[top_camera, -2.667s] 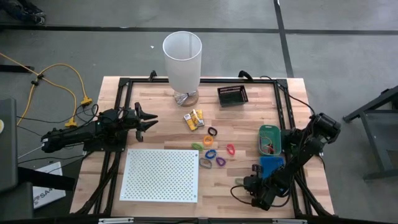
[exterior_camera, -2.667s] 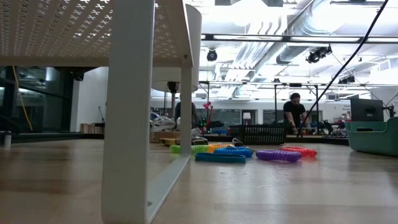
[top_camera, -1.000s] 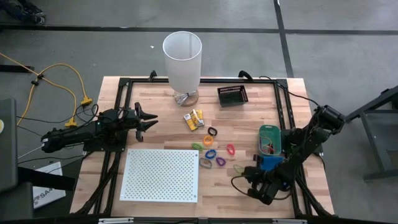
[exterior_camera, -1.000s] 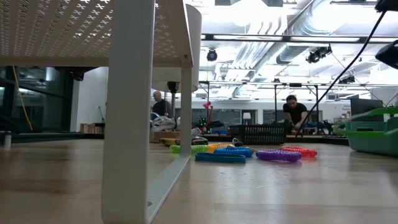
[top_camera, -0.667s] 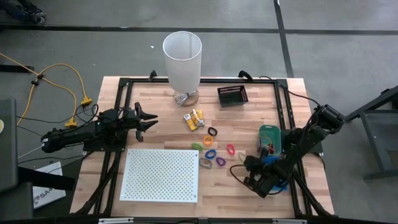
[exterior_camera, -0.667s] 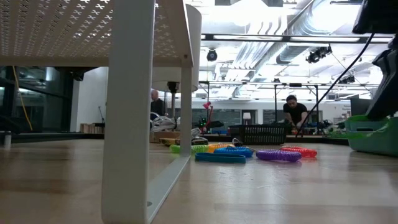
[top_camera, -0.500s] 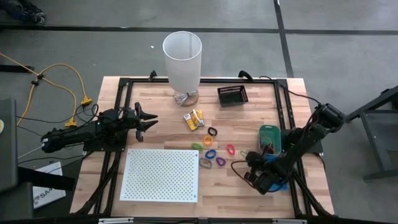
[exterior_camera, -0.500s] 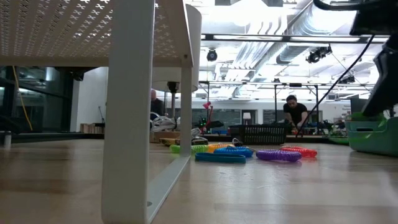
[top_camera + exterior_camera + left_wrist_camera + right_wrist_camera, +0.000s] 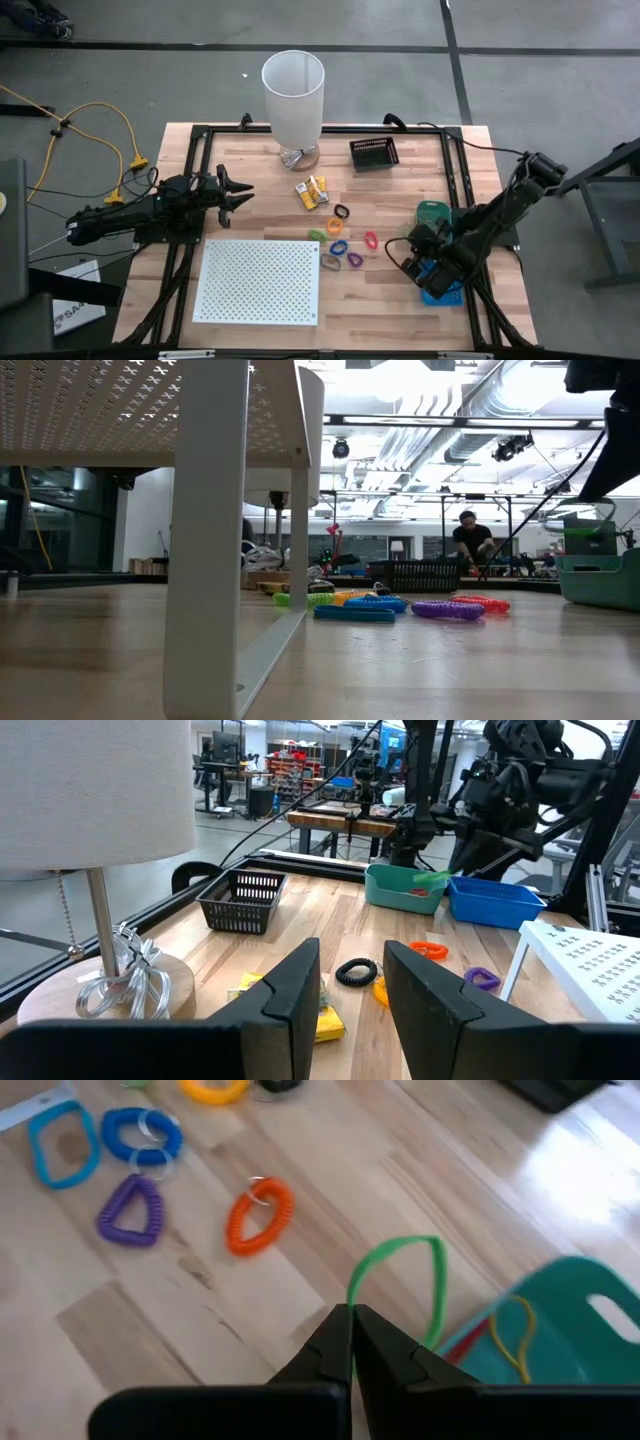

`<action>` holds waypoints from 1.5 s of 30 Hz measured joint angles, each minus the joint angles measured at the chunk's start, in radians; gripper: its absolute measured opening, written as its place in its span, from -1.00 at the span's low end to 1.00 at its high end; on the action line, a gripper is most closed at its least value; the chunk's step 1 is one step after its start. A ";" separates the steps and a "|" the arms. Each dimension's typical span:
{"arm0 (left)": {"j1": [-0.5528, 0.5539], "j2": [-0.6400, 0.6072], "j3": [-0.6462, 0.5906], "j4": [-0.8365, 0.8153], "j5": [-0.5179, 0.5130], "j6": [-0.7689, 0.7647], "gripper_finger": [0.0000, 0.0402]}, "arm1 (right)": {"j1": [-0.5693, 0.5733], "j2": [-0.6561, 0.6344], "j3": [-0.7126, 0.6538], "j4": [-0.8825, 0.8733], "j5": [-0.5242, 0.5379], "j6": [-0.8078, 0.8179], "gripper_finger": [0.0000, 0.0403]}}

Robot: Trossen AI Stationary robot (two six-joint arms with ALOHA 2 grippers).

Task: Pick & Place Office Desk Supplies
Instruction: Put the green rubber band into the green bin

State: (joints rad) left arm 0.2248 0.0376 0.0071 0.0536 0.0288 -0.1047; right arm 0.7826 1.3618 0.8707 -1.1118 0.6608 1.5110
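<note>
From above, my right gripper (image 9: 418, 243) hangs beside the teal tray (image 9: 434, 212); the left gripper (image 9: 235, 190) waits at the table's (image 9: 400, 310) left side. Most loops (image 9: 338, 247) and the yellow packets (image 9: 312, 191) still lie loose, so I judge much remains.

Low down, those loops sit untouched.

My left wrist shows its fingers (image 9: 300, 982) half spread, empty.

My right wrist shows fingers (image 9: 335, 1338) pressed together, pinching a green rubber band (image 9: 398, 1280) near the tray, which holds thin bands (image 9: 512, 1332).
</note>
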 joint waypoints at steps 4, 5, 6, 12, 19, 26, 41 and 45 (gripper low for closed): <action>0.000 0.000 0.000 0.000 0.000 0.000 -0.46 | 0.000 -0.003 0.000 -0.066 -0.032 0.056 -0.99; 0.000 0.000 0.000 0.000 0.000 0.000 -0.46 | 0.000 -0.003 0.000 -0.079 -0.051 0.069 -0.99; 0.000 0.000 0.000 0.000 0.000 0.000 -0.46 | 0.000 -0.003 0.000 -0.095 -0.072 0.082 -0.99; 0.000 0.000 0.000 0.000 0.000 0.000 -0.46 | 0.000 -0.003 0.000 -0.127 -0.178 0.121 -0.99; 0.000 0.000 0.000 0.000 0.000 0.000 -0.46 | 0.000 -0.003 0.000 -0.181 -0.301 0.173 -0.99; 0.000 0.000 0.000 0.000 0.000 0.000 -0.46 | 0.001 -0.003 0.000 -0.192 -0.305 0.172 -0.99; 0.000 0.000 0.000 0.000 0.000 0.000 -0.46 | 0.001 -0.002 0.000 -0.194 -0.313 0.172 -0.99; 0.000 0.000 0.000 0.000 0.000 0.000 -0.46 | 0.001 -0.002 0.000 -0.195 -0.331 0.172 -0.99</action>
State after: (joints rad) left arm 0.2249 0.0375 0.0071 0.0536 0.0288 -0.1047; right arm 0.7834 1.3595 0.8707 -1.3064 0.3297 1.6832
